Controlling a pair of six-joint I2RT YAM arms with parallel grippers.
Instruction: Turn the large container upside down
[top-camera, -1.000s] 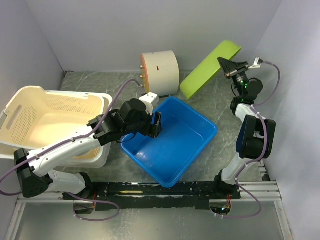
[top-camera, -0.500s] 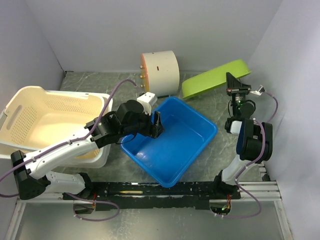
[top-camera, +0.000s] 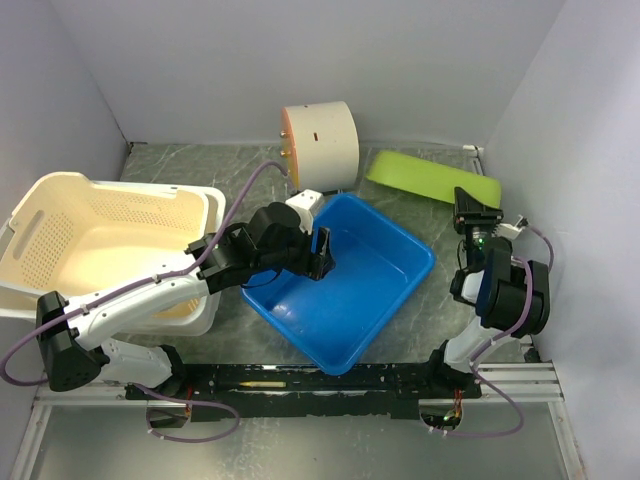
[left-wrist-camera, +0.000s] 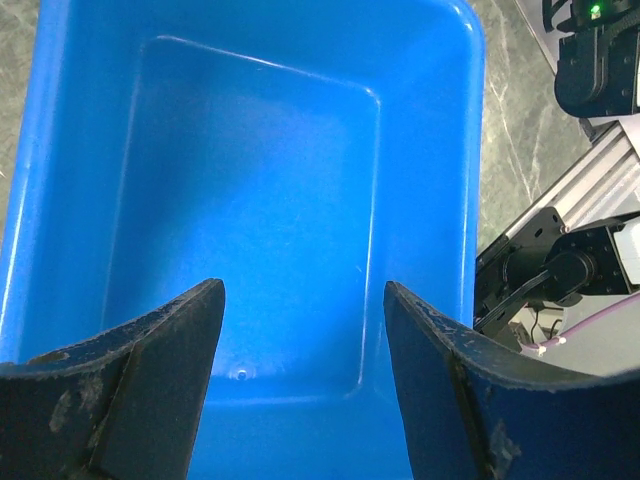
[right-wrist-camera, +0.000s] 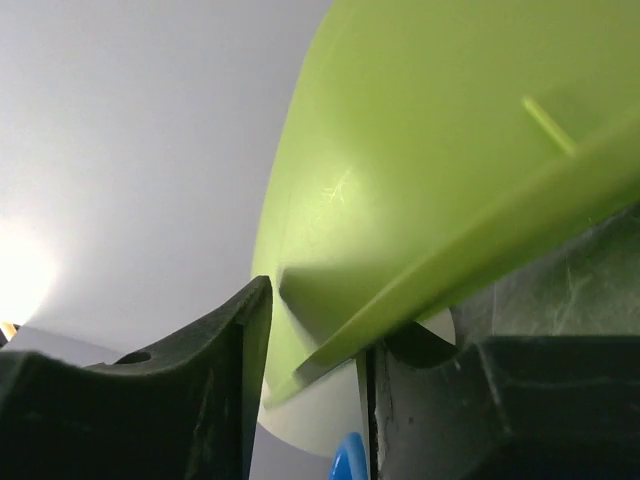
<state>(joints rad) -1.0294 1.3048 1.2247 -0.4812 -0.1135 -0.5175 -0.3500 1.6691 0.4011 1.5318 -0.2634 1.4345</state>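
Glossy smooth blue plastic tub (top-camera: 350, 290), lime-green plastic container (top-camera: 430, 177) with soft sheen, matt cream perforated plastic basket (top-camera: 100, 230), marbled stone-look table (top-camera: 425, 225), scuffed matt black left gripper (left-wrist-camera: 302, 290)

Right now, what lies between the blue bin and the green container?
Only bare grey tabletop separates blue bin from green container, shown in the top view.

The left arm reaches forward with its elbow bent. The left hand (top-camera: 318, 252) hangs over the left part of the blue tub (top-camera: 345, 305), fingers spread wide. The right arm stands folded to the right of that tub. The right hand (top-camera: 474, 203) points away from the base, fingers narrowly parted.
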